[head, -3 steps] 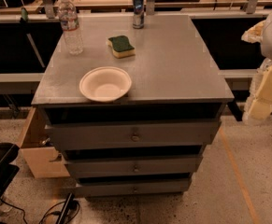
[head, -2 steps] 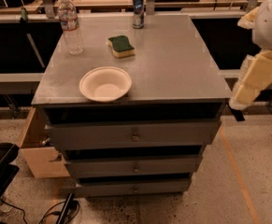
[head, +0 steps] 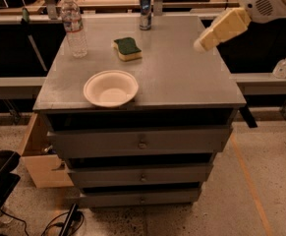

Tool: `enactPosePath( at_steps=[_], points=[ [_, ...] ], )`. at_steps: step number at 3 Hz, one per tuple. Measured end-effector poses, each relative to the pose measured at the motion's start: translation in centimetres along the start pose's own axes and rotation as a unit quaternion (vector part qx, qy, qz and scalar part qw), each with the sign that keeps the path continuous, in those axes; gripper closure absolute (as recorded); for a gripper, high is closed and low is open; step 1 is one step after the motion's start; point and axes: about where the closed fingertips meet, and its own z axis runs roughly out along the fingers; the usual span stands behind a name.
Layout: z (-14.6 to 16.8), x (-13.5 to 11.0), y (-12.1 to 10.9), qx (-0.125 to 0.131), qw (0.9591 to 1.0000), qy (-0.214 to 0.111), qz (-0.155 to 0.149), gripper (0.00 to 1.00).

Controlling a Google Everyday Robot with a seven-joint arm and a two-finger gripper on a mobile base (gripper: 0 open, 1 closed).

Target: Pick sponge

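**A:** What is the largest item shown?

**B:** A grey drawer cabinet (head: 142, 146) with three drawer fronts stacked under a flat surface (head: 182, 77). A light wooden box (head: 39, 163) sits on the floor against its left side.

**A:** And at upper right?

**B:** The robot's white arm (head: 265, 1) enters from the top right corner. Its gripper (head: 206, 39) is pale yellow and blocky and points down and to the left. It hangs in the air over the right rear part of the surface and touches nothing. Whether it is spread or pressed together cannot be told from this view.

**A:** What lies on the surface, in order of size?

**B:** A white bowl (head: 110, 88) stands upright at the front edge, left of centre. A clear water bottle (head: 74, 26) stands upright at the left rear. The sponge (head: 128, 48) lies flat at rear centre with its dark green layer up and yellow foam below. It is behind the bowl, between the bottle and the gripper, well apart from the gripper and touching no other item. A can (head: 144, 5) stands at the rear edge, near the sponge and behind it.

**A:** And the smallest?

**B:** A small pump bottle (head: 283, 67) stands on the ledge to the right of the cabinet.
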Motion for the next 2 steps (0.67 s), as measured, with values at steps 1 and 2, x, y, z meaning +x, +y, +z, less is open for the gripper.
enactPosePath(
  at_steps=[1, 2],
  points=[
    [2.87, -4.1, -3.45, 0.016, 0.9971, -0.054, 0.051, 0.0],
    [2.87, -4.1, -3.45, 0.016, 0.9971, -0.054, 0.051, 0.0]
  ],
)
